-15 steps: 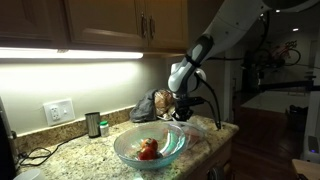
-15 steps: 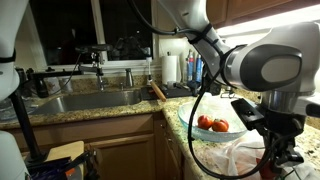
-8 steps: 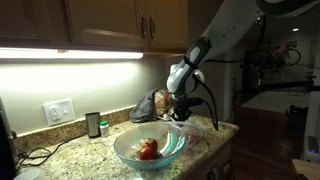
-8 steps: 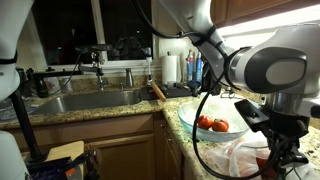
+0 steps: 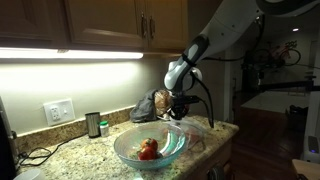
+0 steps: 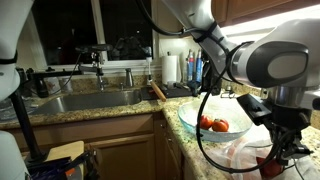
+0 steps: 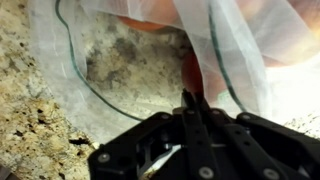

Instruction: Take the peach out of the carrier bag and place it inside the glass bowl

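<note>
The glass bowl [image 5: 148, 147] stands on the granite counter and holds red and orange fruit [image 6: 212, 124]; it shows in both exterior views. The white plastic carrier bag [image 6: 238, 155] lies beside the bowl, and it fills the wrist view [image 7: 70, 60]. My gripper [image 5: 178, 108] hangs just above the bag, next to the bowl. In the wrist view its fingers [image 7: 190, 100] are pressed together with nothing visible between them. An orange, peach-coloured shape [image 7: 150, 22] shows through the plastic beyond the fingertips. I cannot tell whether it is the peach.
A small dark jar [image 5: 93, 124] and a wall socket [image 5: 59, 110] are at the back of the counter. A sink with a tap [image 6: 95, 98], a paper towel roll [image 6: 172, 68] and bottles [image 6: 194, 68] lie beyond the bowl. The counter edge runs just in front of the bowl.
The gripper has shifted slightly above the bag. The fingers stay together. The bowl and its fruit have not moved.
</note>
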Robot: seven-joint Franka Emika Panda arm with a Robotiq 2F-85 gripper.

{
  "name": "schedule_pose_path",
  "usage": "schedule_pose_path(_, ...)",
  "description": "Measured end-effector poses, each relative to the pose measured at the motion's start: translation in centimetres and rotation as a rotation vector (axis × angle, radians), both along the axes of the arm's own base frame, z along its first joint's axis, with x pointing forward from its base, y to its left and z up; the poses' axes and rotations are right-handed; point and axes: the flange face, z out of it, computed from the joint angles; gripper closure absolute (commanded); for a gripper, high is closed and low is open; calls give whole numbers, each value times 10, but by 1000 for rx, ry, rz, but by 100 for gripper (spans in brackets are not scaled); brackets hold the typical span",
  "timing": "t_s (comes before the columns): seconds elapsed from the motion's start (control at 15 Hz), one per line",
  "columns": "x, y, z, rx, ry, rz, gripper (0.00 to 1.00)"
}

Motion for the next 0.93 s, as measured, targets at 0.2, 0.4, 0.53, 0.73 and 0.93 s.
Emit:
schedule_pose_path(0.2, 1, 0, 1, 21, -8, 8, 93)
schedule_pose_path(0.4, -1, -6, 1, 56, -12, 24, 93)
schedule_pose_path(0.53, -2, -9, 1, 82, -8, 35, 93)
schedule_pose_path(0.73, -3, -11, 2, 114, 5, 49, 93)
schedule_pose_path(0.93, -3, -10, 3, 128, 11, 55, 93)
